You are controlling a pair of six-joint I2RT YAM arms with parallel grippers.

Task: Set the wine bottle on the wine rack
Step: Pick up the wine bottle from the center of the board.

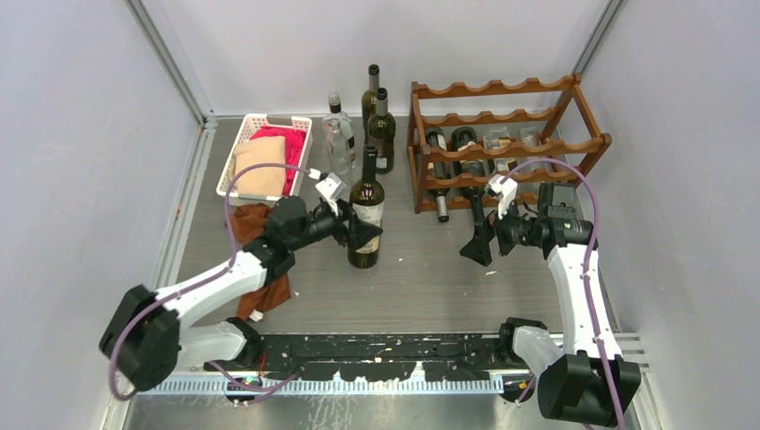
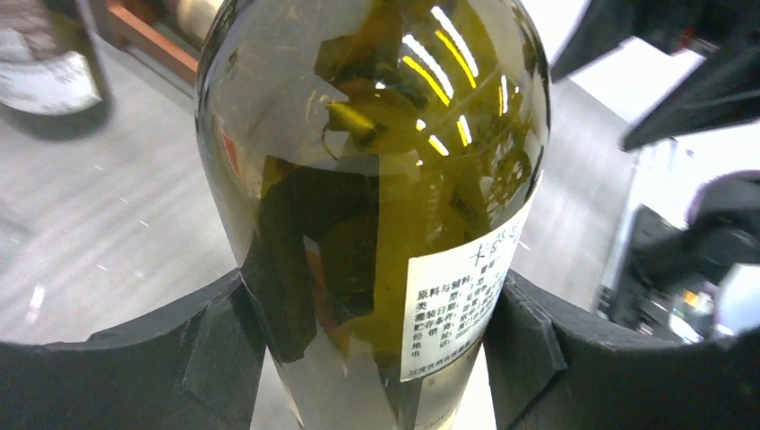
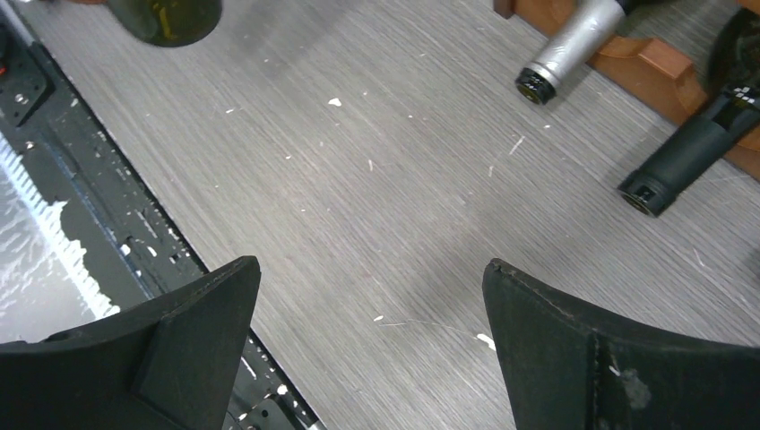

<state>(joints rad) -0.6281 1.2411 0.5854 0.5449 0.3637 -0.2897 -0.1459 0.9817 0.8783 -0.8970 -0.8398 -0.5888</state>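
Green wine bottle (image 1: 367,193) clamped in left pincer (image 2: 372,296), print (image 2: 462,300) wrist-view only; right pincer (image 3: 371,266) agape.

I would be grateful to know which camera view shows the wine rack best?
The top external view: the whole wine rack shows, all tiers, bottles lying in it. The right wrist view catches only a bottom rail with two bottle necks; the left wrist view only a blurred wooden strip, top left.

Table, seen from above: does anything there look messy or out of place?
A brown cloth lies crumpled on the table, partly under the left arm, outside the white basket that holds the other cloths. Small white flecks dot the surface. Nothing looks spilled or broken.
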